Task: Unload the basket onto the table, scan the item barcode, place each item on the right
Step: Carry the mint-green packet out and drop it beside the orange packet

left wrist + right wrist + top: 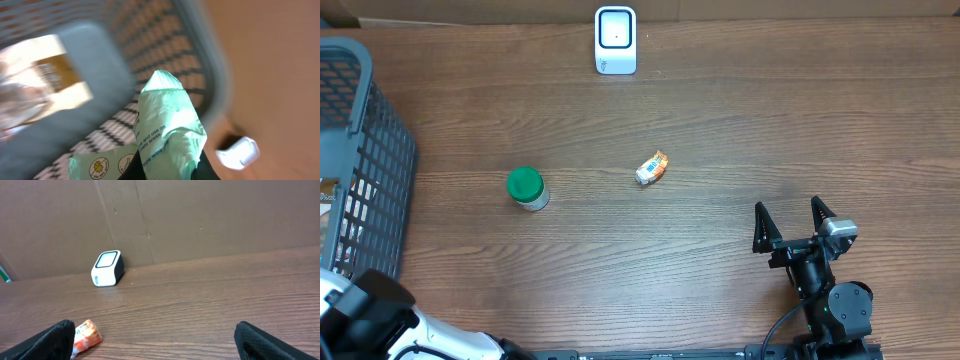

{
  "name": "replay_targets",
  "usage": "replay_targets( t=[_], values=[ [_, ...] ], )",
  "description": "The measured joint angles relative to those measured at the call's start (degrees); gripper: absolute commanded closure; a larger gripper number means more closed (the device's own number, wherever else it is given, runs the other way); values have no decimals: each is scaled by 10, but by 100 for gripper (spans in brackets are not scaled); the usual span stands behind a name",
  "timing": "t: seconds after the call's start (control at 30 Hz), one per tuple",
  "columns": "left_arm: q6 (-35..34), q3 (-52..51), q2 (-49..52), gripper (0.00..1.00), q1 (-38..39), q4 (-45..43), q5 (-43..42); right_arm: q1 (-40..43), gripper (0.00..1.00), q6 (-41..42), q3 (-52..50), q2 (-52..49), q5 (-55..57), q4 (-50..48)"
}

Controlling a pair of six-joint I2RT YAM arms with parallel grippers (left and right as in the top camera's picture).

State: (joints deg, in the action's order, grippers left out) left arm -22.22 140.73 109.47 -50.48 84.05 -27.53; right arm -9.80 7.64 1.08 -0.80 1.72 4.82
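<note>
Pincers first: the left pincer (167, 174) is squeezed tight on a soft green pack (167, 125) and holds it over the grey basket (210, 65). The right pincer (795, 228) is wide open with nothing in it. I think the step now is the pick-up: the pack is grabbed but not scanned yet. Next it must go across the table (720, 130) to the white scanner (616, 40), stripes facing its window. Count: one green pack, one scanner, one basket, one jar with a green lid (526, 186), one little orange packet (652, 167) — and one more pack (50, 75) in the basket.
</note>
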Motion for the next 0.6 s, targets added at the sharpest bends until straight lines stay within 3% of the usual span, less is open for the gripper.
replay_targets(
  t=[0.27, 0.37, 0.6],
  values=[
    [33, 53, -56, 96, 157, 79, -40, 0, 0, 0, 0, 0, 0, 0],
    [55, 55, -66, 96, 264, 124, 5, 0, 0, 0, 0, 0, 0, 0],
    [56, -29, -66, 95, 500, 120, 141, 0, 0, 0, 0, 0, 0, 0]
  ],
)
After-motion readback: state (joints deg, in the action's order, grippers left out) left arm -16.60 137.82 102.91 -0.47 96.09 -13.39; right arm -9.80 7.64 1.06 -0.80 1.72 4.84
